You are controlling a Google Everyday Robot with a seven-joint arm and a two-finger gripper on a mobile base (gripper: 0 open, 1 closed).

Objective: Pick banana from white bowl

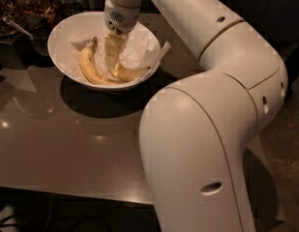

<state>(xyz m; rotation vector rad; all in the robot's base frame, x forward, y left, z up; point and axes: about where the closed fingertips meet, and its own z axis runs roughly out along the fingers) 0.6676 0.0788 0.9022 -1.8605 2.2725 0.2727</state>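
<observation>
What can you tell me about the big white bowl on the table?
The large round glossy white bowl has sloping sides and looks ceramic. It sits upright on the dark glossy table, towards its far side. Crumpled white paper lines it, one corner sticking past the right rim. Inside lie a yellow banana with a dark stem tip, on the left, and a second yellow banana to its right. The robot's hand reaches down into the bowl over the right-hand one.

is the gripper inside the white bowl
Yes, the gripper is down inside the white bowl, beside the banana lying on the paper.
</observation>
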